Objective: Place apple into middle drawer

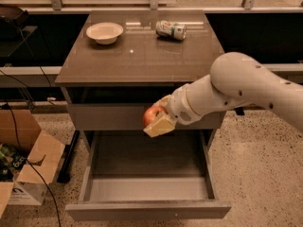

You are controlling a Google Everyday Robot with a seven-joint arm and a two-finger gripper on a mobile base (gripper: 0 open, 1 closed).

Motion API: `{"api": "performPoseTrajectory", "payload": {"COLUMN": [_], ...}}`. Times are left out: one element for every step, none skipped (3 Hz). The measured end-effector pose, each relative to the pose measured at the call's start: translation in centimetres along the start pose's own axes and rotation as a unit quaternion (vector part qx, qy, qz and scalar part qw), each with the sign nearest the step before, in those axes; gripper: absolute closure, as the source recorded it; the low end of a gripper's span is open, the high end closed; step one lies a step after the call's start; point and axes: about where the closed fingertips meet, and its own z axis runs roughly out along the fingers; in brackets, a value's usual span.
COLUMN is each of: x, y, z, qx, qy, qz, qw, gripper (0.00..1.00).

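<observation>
1. On the far left a cardboard box [29, 170] sits on the floor, well clear of my work; the white bowl [104, 32] rests on the cabinet top [142, 60].
2. The apple [151, 114] hangs in the air in front of the cabinet, above the open middle drawer [147, 210] and not yet inside it.
3. My gripper [158, 118] is clamped on the apple, its tan fingers [160, 126] narrowed around it, touching nothing else that I can see.
4. I judge I'm in the carry step: the next move calls for lowering straight down to the pale drawer floor, then releasing.
5. To the right, the drink can [171, 30] lies on its side on the top, out of my path.
</observation>
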Motion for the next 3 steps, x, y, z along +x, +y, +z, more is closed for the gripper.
{"api": "performPoseTrajectory", "payload": {"x": [0.1,0.4,3.0], "y": [-0.1,-0.5,-0.9], "z": [0.4,1.1,3.8], "qx": [0.002,0.003,-0.013], "qy": [-0.002,0.010,0.013], "qz": [0.002,0.003,0.005], "qw": [1.0000,0.9999,0.9998], "gripper": [1.00,1.00,1.00]}}
